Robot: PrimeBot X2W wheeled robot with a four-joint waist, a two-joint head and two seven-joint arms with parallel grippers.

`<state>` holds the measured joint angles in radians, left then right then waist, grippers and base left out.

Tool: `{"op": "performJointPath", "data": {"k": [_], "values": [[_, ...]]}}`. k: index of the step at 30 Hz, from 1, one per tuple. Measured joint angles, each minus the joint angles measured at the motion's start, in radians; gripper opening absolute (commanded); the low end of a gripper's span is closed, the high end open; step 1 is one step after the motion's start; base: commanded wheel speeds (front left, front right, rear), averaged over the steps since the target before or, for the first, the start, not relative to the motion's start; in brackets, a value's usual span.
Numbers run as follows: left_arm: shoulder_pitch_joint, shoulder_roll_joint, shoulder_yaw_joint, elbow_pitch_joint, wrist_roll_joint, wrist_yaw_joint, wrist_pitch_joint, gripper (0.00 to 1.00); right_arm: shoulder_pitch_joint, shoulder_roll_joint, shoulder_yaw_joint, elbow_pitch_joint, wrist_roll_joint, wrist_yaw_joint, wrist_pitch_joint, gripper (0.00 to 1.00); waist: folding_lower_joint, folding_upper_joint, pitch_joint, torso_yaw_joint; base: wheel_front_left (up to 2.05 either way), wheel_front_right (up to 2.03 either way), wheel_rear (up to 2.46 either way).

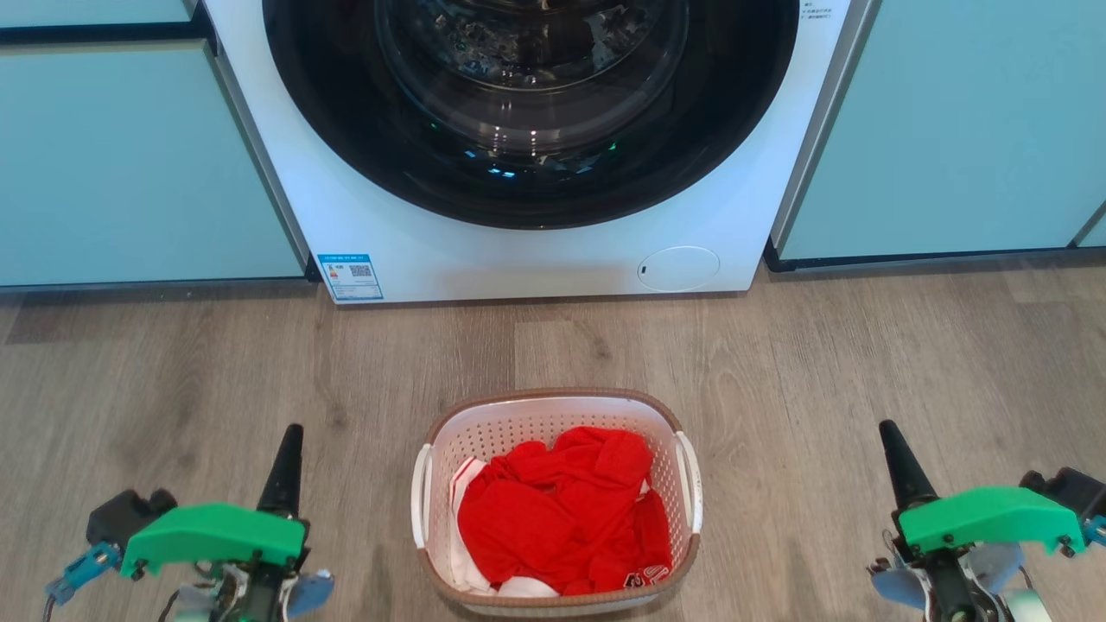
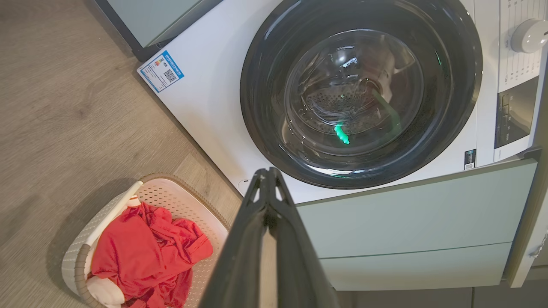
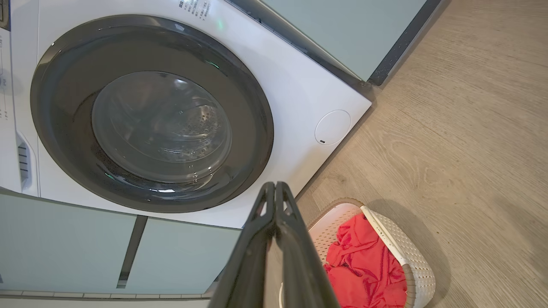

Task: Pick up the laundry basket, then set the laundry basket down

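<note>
Laundry basket (image 1: 536, 429) stands on the wood floor (image 1: 864, 363) at lower centre of the head view. It is in front of the washing machine (image 1: 518, 263) and apart from it. Red clothes (image 1: 553, 518) lie heaped inside. Each side wall carries a white handle (image 1: 421, 494); neither is touched. Left gripper (image 1: 292, 436) is at lower left, fingers pressed together, holding nothing, well apart from the basket. Right gripper (image 1: 890, 436) is at lower right, likewise closed and empty. Pale green cabinets (image 1: 130, 164) flank the machine on both sides.
</note>
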<state>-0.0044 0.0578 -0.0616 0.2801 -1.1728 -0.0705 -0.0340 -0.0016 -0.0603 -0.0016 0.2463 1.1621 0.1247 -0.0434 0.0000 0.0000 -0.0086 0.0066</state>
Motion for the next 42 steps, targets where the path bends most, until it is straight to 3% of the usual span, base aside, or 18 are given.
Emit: {"op": "performJointPath", "data": {"k": [42], "values": [[-0.043,-0.001,0.11,-0.003,-0.424,-0.046,0.123,0.0,-0.04,0.0,-0.093,0.026,0.445,0.0,0.121,0.0,0.0,0.0,0.011,-0.006,0.0,0.0,0.0]]}}
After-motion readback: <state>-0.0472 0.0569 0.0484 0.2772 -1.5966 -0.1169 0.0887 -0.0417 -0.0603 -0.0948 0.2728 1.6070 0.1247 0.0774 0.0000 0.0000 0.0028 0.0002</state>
